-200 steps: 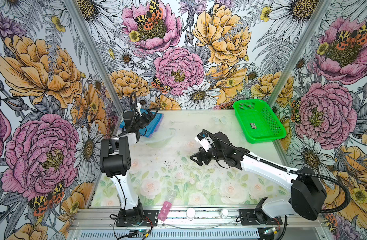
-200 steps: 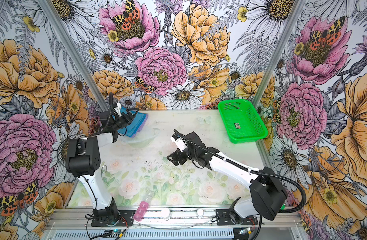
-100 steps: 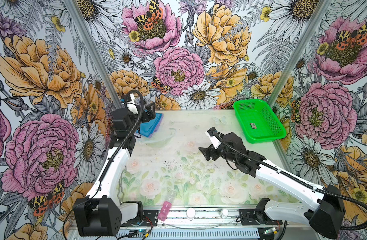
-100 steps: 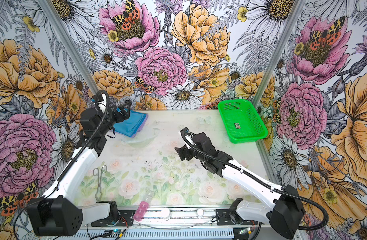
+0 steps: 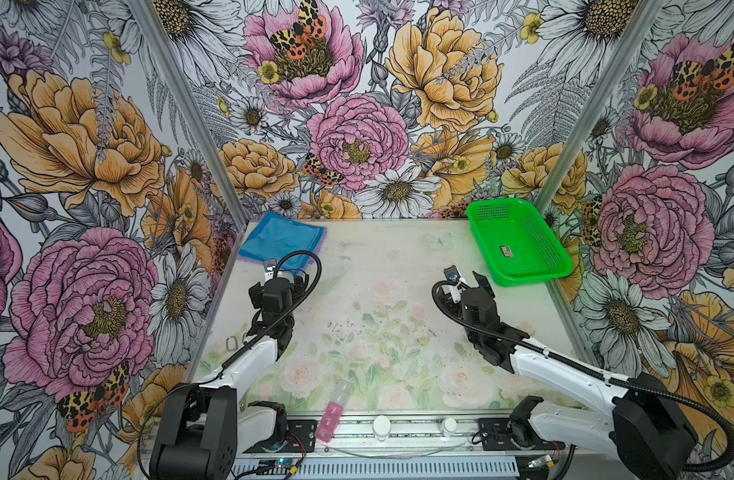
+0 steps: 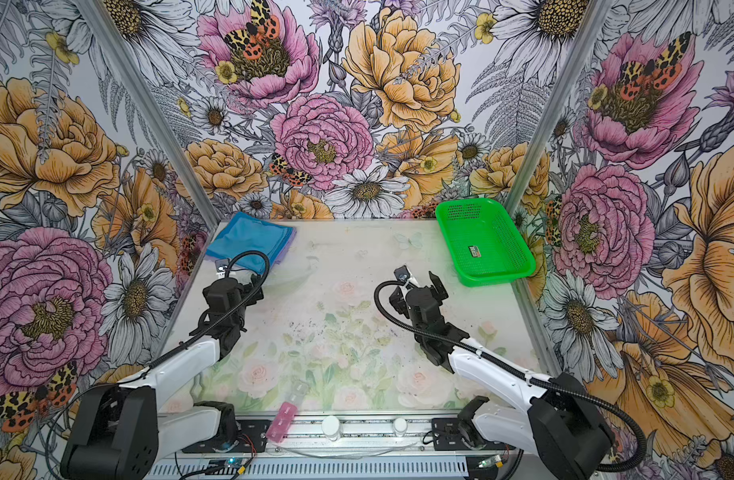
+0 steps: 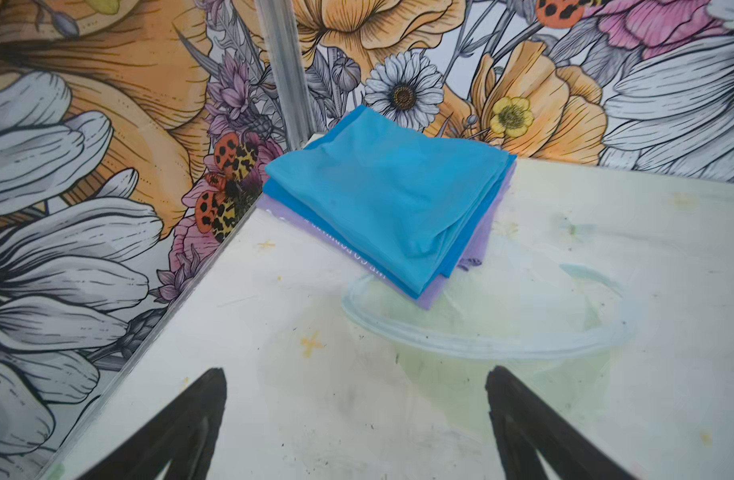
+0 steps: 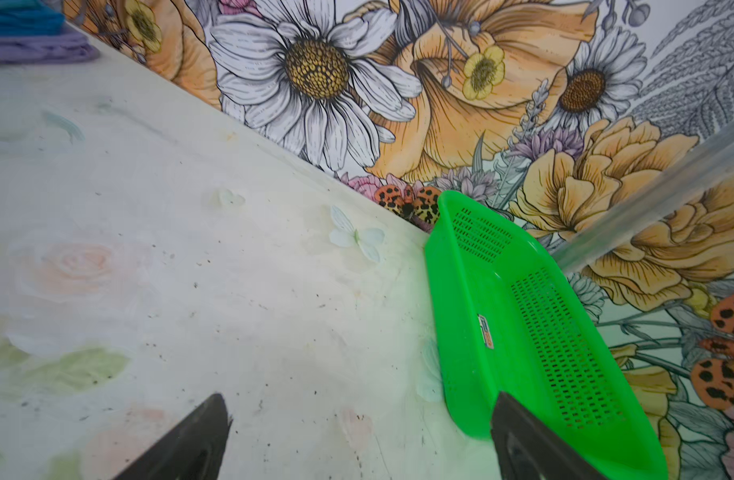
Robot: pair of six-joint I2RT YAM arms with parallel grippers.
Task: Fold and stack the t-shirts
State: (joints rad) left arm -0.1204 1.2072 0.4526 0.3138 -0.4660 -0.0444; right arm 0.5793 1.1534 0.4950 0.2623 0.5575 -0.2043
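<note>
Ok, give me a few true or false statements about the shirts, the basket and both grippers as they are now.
The t-shirts lie stacked in the far left corner of the table. True.
The green basket holds a folded shirt. False: no cloth is in it.
The left gripper is shut on the stack. False: its fingers stand open, short of the stack, holding nothing.
The right gripper is open and empty. True.
A lavender shirt lies at the bottom of the stack. True.
</note>
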